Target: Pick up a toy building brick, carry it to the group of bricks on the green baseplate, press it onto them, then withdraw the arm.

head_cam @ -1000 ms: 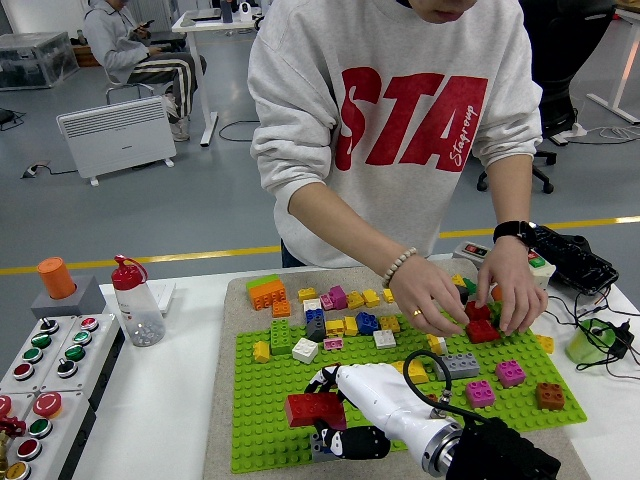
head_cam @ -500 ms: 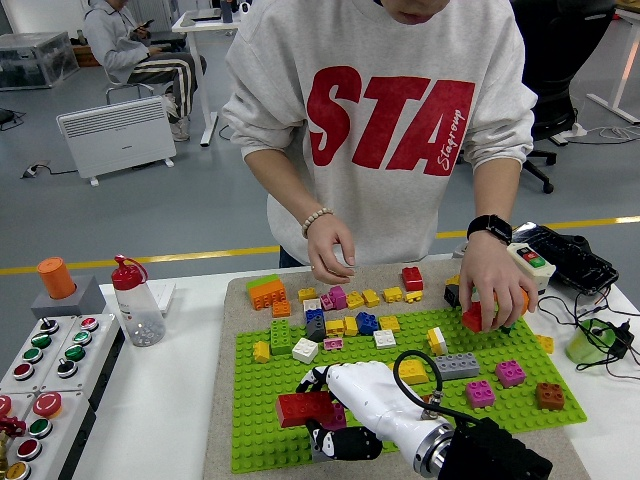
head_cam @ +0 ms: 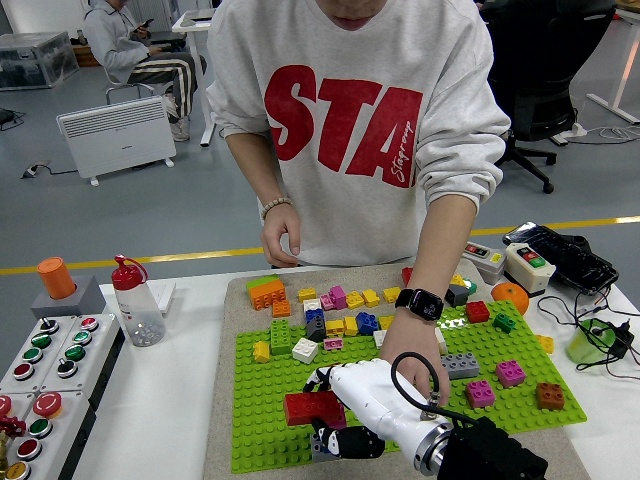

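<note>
My right hand (head_cam: 330, 412), white with black fingers, reaches in from the lower right over the front of the green baseplate (head_cam: 258, 425). Its fingers are curled on a red brick (head_cam: 310, 407) that sits low on the plate. A small grey brick (head_cam: 321, 446) lies just under the fingers. The group of small yellow, blue, pink and green bricks (head_cam: 340, 325) stands further back on the plate. A person's hand with a black watch (head_cam: 412, 352) reaches down to the plate just behind my right hand. The person's other hand (head_cam: 281, 230) hangs above the table's far edge.
A grey brick (head_cam: 460, 365), two pink bricks (head_cam: 510, 373) and a brown brick (head_cam: 549, 396) stand on the plate's right. An orange brick (head_cam: 266, 293) lies at the back left. A bottle (head_cam: 136, 303) and button box (head_cam: 45, 360) stand left; a green cup (head_cam: 589, 341) right.
The person's watch hand left the bricks at the plate's right and came down to the plate just behind my right hand. The other hand lifted off the table. My hand and red brick barely moved.
</note>
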